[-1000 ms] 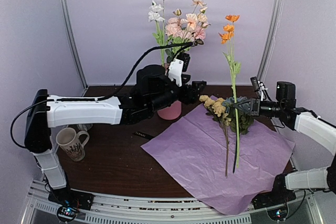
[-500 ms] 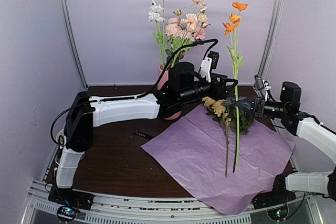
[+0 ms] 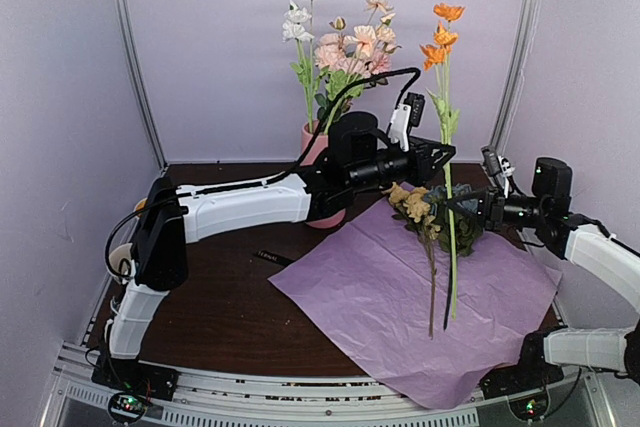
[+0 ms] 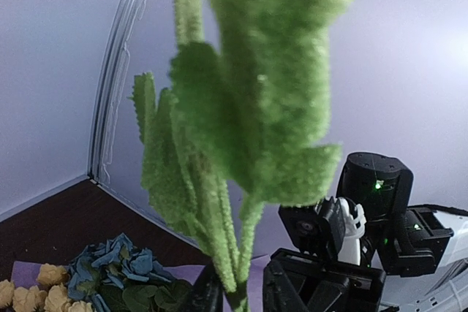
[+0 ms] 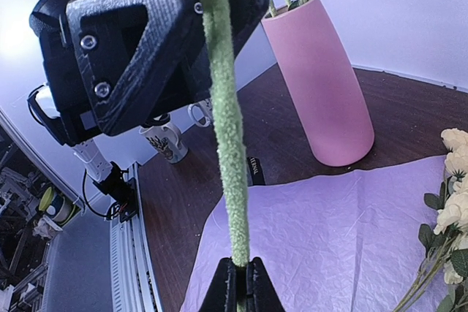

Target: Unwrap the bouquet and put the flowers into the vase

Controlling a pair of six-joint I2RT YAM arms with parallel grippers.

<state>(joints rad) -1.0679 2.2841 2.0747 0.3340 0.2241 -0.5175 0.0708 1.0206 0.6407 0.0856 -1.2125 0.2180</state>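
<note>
Right wrist | flower stem [image 5: 228, 151] in right claw [image 5: 240, 272] | left claw [image 5: 205, 5] straddling above

Two arms: the left arm [image 3: 240, 207] and the right arm [image 3: 598, 247]. One pink vase [image 5: 322, 85]. One purple paper [image 3: 400, 297]. One orange stem [image 3: 452, 277] with three blooms on top. One yellow bunch [image 3: 410, 202]. One blue bunch [image 4: 117, 261]. One mug [image 5: 170, 144] is plain to see. One small black strip [image 3: 272, 257].
</note>
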